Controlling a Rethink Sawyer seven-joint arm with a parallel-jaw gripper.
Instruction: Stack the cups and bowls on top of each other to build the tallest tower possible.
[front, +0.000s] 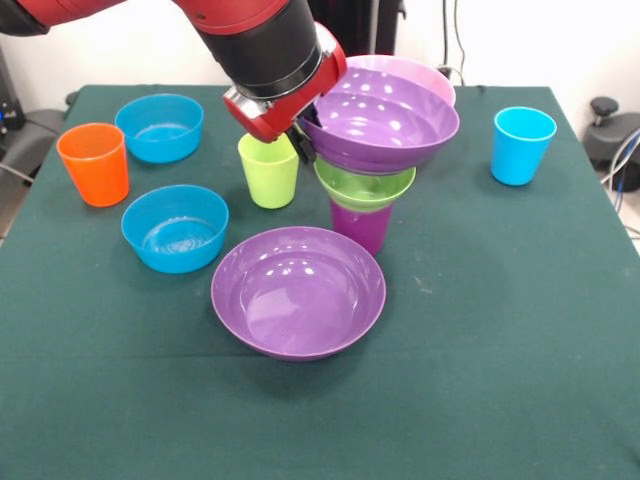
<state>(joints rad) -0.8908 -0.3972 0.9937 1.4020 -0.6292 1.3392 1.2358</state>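
A purple cup (360, 226) stands at mid-table with a small green bowl (365, 184) sitting in its mouth. Over the green bowl a wide purple bowl (385, 125) is held tilted. My gripper (304, 142) is at that bowl's left rim, shut on it; one black finger (305, 152) shows below the rim. A second wide purple bowl (298, 292) lies in front of the stack. The lime green cup (269, 170) stands just left of the stack, under the gripper. Behind the tilted bowl, the pink bowl (415, 76) is partly hidden.
Two blue bowls (160, 127) (175, 228) and the orange cup (93, 163) sit on the left side of the green cloth. The light blue cup (522, 145) stands alone at the right. The arm's red and black wrist (265, 50) hangs over the back left.
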